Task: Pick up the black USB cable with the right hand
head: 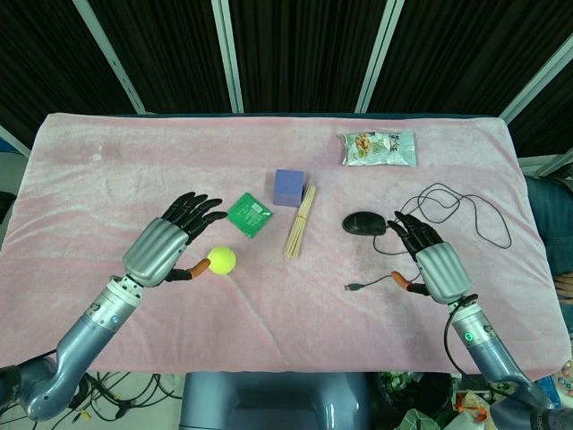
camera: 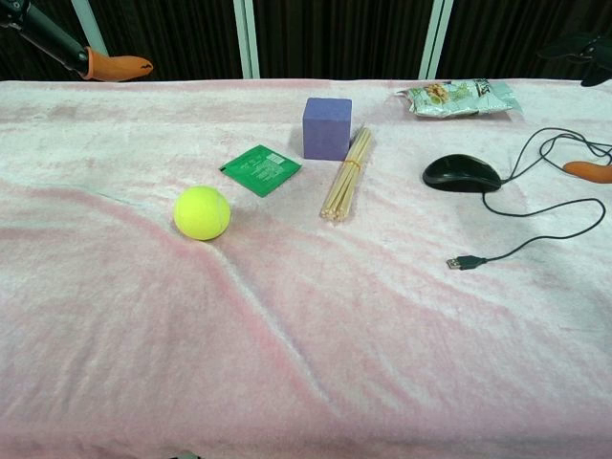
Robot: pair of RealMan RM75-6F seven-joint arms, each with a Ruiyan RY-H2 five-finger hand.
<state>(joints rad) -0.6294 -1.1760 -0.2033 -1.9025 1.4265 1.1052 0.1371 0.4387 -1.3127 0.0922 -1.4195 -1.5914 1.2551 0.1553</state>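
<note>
The black USB cable (head: 371,284) runs from a black mouse (head: 364,223), loops toward the table's right side, and ends in a plug (camera: 463,262) lying on the pink cloth. My right hand (head: 434,260) hovers just right of the mouse with fingers spread and nothing in it. Its orange thumb tip (camera: 585,170) sits well above the cable's run toward the plug. My left hand (head: 170,242) is open at the left, its thumb tip well clear of a yellow tennis ball (head: 221,261).
A green packet (head: 249,215), a purple cube (head: 289,187) and a bundle of wooden sticks (head: 299,223) lie mid-table. A snack bag (head: 378,148) is at the back right. The pink cloth (head: 269,313) covers the table, wrinkled near the front.
</note>
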